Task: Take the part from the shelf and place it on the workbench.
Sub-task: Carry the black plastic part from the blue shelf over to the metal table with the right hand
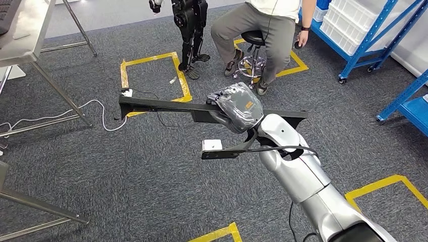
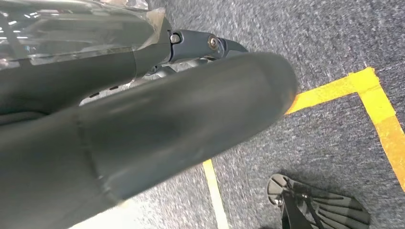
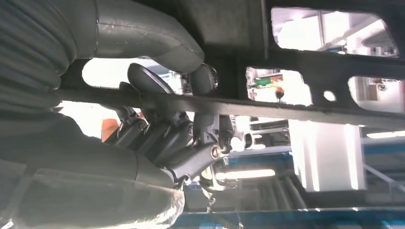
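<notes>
Right robot hand (image 1: 236, 107) grips one long black part (image 1: 166, 105) near its middle, fingers (image 3: 157, 138) wrapped around a bar of it, carrying it level above the carpet. The left robot hand (image 2: 143, 129) hangs by the floor; it's open. I'd worry the long ends swing or twist in that single grip, or clip the seated person (image 1: 262, 30) or the metal worktop (image 1: 30, 35). One part, one person, two blue shelves (image 1: 368, 30).

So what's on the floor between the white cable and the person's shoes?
In the head view, a yellow tape square lies on the grey carpet between the white cable and the person's shoes; another robot's black legs stand at its far corner.
</notes>
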Robot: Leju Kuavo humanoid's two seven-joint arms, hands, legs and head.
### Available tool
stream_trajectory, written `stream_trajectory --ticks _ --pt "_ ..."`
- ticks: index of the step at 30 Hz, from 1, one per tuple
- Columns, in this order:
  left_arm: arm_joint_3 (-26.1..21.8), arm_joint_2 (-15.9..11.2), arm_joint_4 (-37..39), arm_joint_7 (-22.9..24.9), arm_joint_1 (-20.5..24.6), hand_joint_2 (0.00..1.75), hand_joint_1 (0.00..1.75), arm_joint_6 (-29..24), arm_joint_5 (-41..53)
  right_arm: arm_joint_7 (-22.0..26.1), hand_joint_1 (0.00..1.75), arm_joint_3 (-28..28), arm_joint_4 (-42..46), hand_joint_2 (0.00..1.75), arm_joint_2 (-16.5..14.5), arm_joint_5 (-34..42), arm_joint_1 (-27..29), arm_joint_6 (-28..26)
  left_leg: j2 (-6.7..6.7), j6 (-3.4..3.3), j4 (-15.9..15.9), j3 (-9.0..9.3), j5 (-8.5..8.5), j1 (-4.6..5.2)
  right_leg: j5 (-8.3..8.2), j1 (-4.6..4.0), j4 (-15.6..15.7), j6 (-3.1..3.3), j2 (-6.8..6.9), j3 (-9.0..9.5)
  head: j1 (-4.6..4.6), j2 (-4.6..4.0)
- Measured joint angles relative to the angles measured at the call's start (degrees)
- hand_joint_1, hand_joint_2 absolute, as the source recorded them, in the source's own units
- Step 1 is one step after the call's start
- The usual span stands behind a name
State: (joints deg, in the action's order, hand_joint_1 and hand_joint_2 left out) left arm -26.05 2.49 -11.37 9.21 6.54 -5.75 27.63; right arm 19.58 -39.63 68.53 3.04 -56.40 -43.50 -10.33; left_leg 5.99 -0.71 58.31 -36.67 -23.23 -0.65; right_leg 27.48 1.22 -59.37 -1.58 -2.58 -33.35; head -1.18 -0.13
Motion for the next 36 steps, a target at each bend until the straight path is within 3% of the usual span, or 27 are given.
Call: stream_trajectory --ticks 2,4,6,8,9,10,11,13,15,17,19,21,23,24,25,28,30,32,34,36 --pt "0.02 0.02 0.01 -0.01 -0.27 0.0 0.0 0.01 0.0 0.01 1.71 -0.08 0.01 1.75 -0.11 0.01 -0.05 -0.01 0.13 0.62 -0.03 -0.38 0.16 -0.22 -0.38 -0.09 0.15 0.74 0.89 0.0 -0.02 0.0" --pt "0.07 0.04 0.02 0.01 -0.41 0.0 0.0 0.02 0.02 0.01 1.71 -0.13 0.02 1.75 -0.33 0.02 -0.16 -0.01 -2.15 1.1 2.04 -1.37 -1.2 -0.26 -0.6 -0.01 0.37 1.53 1.76 0.11 -0.16 0.0" --pt "0.13 0.05 0.02 0.0 -0.28 0.0 0.0 0.03 0.09 0.0 1.71 -0.17 0.02 1.75 -0.38 0.0 -0.19 -0.01 -4.97 1.44 8.71 -4.45 -4.78 -0.2 -0.56 -0.25 0.42 2.11 2.82 0.19 -0.28 0.0" --pt "0.2 0.08 0.02 0.0 -0.19 0.0 0.0 0.11 0.24 0.0 1.71 -0.22 0.02 1.75 -0.26 -0.04 -0.08 -0.03 -5.76 1.55 15.72 -7.85 -7.55 -0.24 -0.46 -0.62 0.41 2.36 4.09 0.17 -0.28 0.0" --pt "0.22 0.11 0.02 0.01 -0.19 0.0 0.0 0.15 0.33 0.0 1.71 -0.24 0.02 1.75 -0.22 -0.08 -0.03 -0.04 -5.83 1.47 16.6 -8.26 -7.46 -0.24 -0.42 -0.76 0.41 2.42 4.7 0.16 -0.29 0.0" --pt "0.23 0.13 0.02 0.01 -0.19 0.0 0.0 0.17 0.43 0.0 1.71 -0.25 0.02 1.75 -0.17 -0.11 0.0 -0.07 -5.95 1.27 15.33 -7.53 -6.44 -0.21 -0.38 -0.9 0.41 2.47 5.3 0.19 -0.28 0.0" --pt "0.24 0.12 0.02 0.01 -0.16 0.0 0.0 0.17 0.51 0.0 1.71 -0.25 0.02 1.75 -0.11 -0.14 -0.01 -0.1 -6.38 0.96 12.02 -5.67 -4.76 -0.12 -0.32 -1.02 0.41 2.53 5.85 0.26 -0.27 0.0" --pt "0.27 0.11 0.01 0.02 0.11 0.0 0.0 0.17 0.66 0.01 1.71 -0.2 0.02 1.75 0.03 -0.16 -0.1 -0.17 -8.84 0.12 4.25 -1.33 -2.13 0.49 -0.16 -1.41 0.42 2.52 6.89 0.38 -0.24 0.0" --pt "0.3 0.13 0.0 0.03 0.48 0.0 0.0 0.17 0.88 0.01 1.71 -0.13 0.02 1.75 0.17 -0.16 -0.17 -0.24 -10.07 -0.44 0.83 0.41 -1.47 1.15 0.01 -1.75 0.44 2.32 7.91 0.42 -0.24 0.0" --pt "0.32 0.1 0.0 0.08 0.63 0.0 0.0 0.19 1.07 0.02 1.71 -0.11 0.03 1.75 0.21 -0.16 -0.17 -0.26 -8.74 -0.85 0.48 0.37 -1.19 1.28 0.19 -1.91 0.56 1.97 8.85 0.51 -0.25 0.0" --pt "0.37 0.14 0.01 0.2 0.69 0.0 0.0 0.23 1.14 0.02 1.71 -0.08 0.08 1.75 0.33 -0.16 -0.18 -0.28 -7.61 -1.52 -0.3 0.71 -0.6 0.99 1.2 -1.8 -1.03 1.64 7.15 -0.14 -0.21 0.0" --pt "0.43 0.24 0.01 0.3 0.97 0.0 0.0 0.31 1.23 0.02 1.71 -0.02 0.12 1.75 0.73 -0.21 -0.02 -0.37 -6.34 -1.99 -0.76 0.93 -0.17 0.68 3.8 -1.47 -6.88 1.69 4.04 -2.85 -0.06 0.0" --pt "0.54 0.3 0.0 0.31 1.21 0.0 0.0 0.51 1.49 0.01 1.71 0.03 0.12 1.75 1.32 -0.4 0.53 -0.48 -4.71 -2.1 -0.73 0.9 -0.11 0.6 6.25 -1.2 -14.13 1.63 2.93 -6.46 0.09 0.0" --pt "0.65 0.34 0.01 0.31 1.23 0.0 0.0 0.65 1.67 -0.01 1.71 0.06 0.12 1.75 1.58 -0.55 0.87 -0.52 -3.84 -2.09 -0.71 0.91 -0.11 0.59 6.49 -1.09 -15.8 1.34 2.81 -7.46 0.09 0.0" --pt "0.78 0.4 0.01 0.31 1.22 0.0 0.0 0.79 1.91 -0.03 1.71 0.1 0.15 1.75 1.79 -0.71 1.13 -0.57 -3.0 -2.07 -0.66 0.92 -0.1 0.55 5.76 -0.97 -15.16 0.88 2.74 -7.41 0.1 0.0" --pt "1.11 0.5 0.02 0.36 1.33 0.0 0.0 1.1 2.38 -0.11 1.71 0.37 0.44 1.75 2.13 -1.05 1.33 -0.77 -0.74 -1.59 -0.12 0.79 -0.33 0.44 0.79 -0.23 -3.96 -0.56 0.95 -2.59 0.1 0.0" --pt "1.27 0.48 0.01 0.49 1.41 0.0 0.0 1.25 2.51 -0.14 1.71 0.56 0.69 1.75 2.26 -1.14 1.33 -0.89 0.32 -0.9 0.19 0.49 -0.44 0.45 -0.73 -0.05 0.08 -0.39 0.11 -0.62 0.02 0.0" --pt "1.32 0.44 0.02 0.65 1.33 0.0 0.0 1.28 2.57 -0.14 1.71 0.66 0.83 1.75 2.2 -1.2 1.33 -0.9 1.02 -0.19 0.07 0.21 -0.28 0.25 -0.96 -0.24 0.26 0.36 0.98 -0.49 -0.03 0.0" --pt "1.32 0.5 0.04 0.73 1.24 0.0 0.0 1.26 2.58 -0.14 1.71 0.75 0.91 1.75 1.91 -1.21 1.17 -0.87 -0.74 0.4 1.33 -0.53 -1.16 0.16 -1.21 -0.2 0.55 1.22 1.85 -0.36 -0.14 0.0" --pt "1.33 0.57 0.07 0.75 1.32 0.0 0.0 1.18 2.59 -0.1 1.71 0.82 0.96 1.75 1.61 -1.21 1.03 -0.81 -3.99 0.84 6.74 -3.08 -4.16 0.12 -1.24 -0.28 0.74 2.11 2.83 -0.25 -0.34 0.0"
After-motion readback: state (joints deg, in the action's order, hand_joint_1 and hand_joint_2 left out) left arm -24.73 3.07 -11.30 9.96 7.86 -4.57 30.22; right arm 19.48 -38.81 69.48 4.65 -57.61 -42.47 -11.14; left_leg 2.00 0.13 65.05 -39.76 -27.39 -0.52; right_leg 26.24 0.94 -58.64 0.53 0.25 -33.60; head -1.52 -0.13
